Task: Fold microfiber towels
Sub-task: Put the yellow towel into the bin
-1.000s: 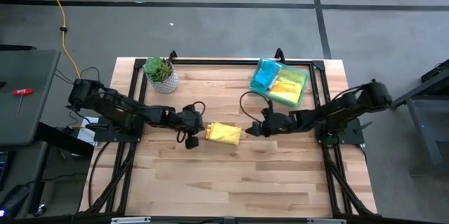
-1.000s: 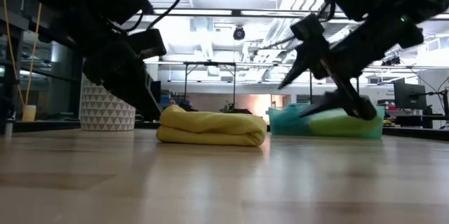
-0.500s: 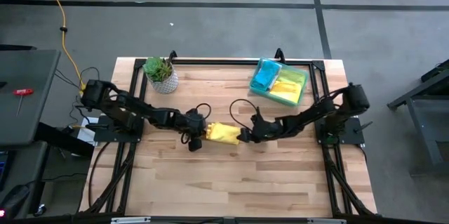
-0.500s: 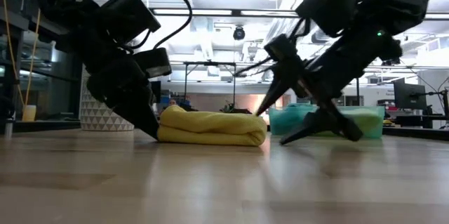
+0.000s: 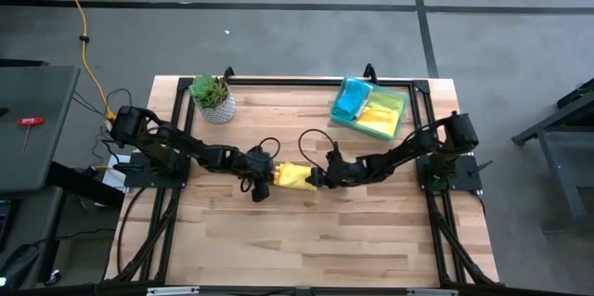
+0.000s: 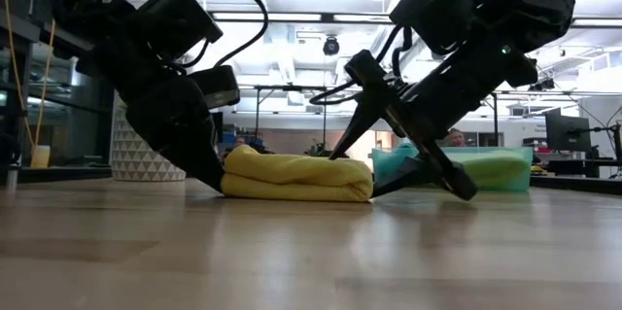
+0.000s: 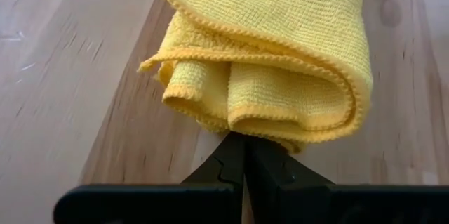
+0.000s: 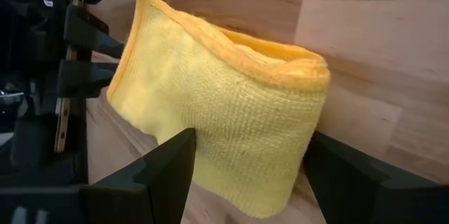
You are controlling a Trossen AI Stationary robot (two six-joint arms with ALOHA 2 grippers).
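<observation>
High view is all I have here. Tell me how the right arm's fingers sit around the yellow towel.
Observer: The right gripper is open, one finger on each side of the yellow towel's folded end.
Operator: Give me the left side.
Observer: The left gripper is shut, its tip at the towel's open-edged end.
Operator: Report the towel's height.
Observer: In the low view it lies as a thick fold on the table, layers stacked.

Left tool (image 5: 263, 182) closed, right tool (image 5: 318, 177) spread
</observation>
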